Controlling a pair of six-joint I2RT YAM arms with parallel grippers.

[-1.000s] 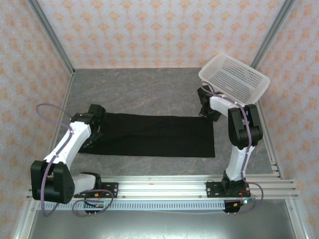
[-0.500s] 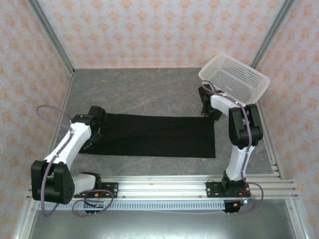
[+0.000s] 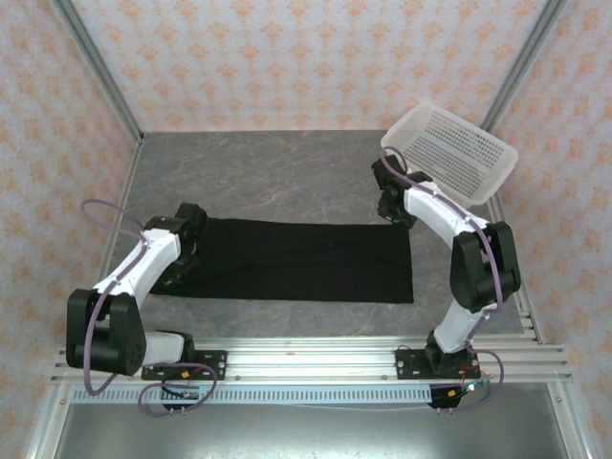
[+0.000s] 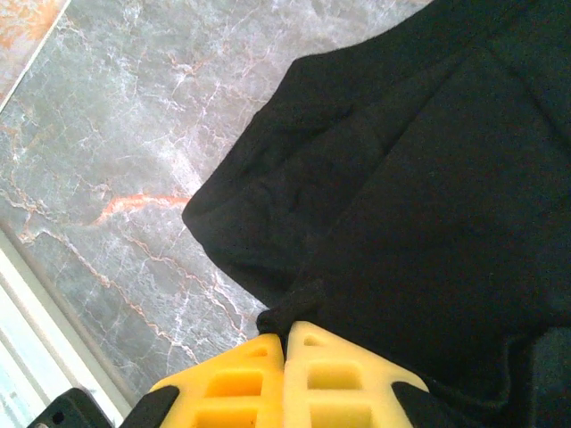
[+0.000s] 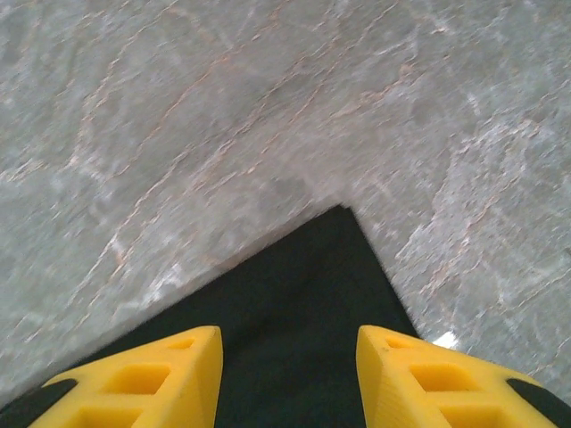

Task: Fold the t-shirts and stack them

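Folding in its early stage: left tool pinched shut on the black t-shirt bunched at its tips, right tool spread open above the cloth's corner on the counter, probably needing to close there next.

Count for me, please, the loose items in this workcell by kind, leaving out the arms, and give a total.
black soft fabric t-shirt: 1
white perforated plastic basket: 1
Total: 2
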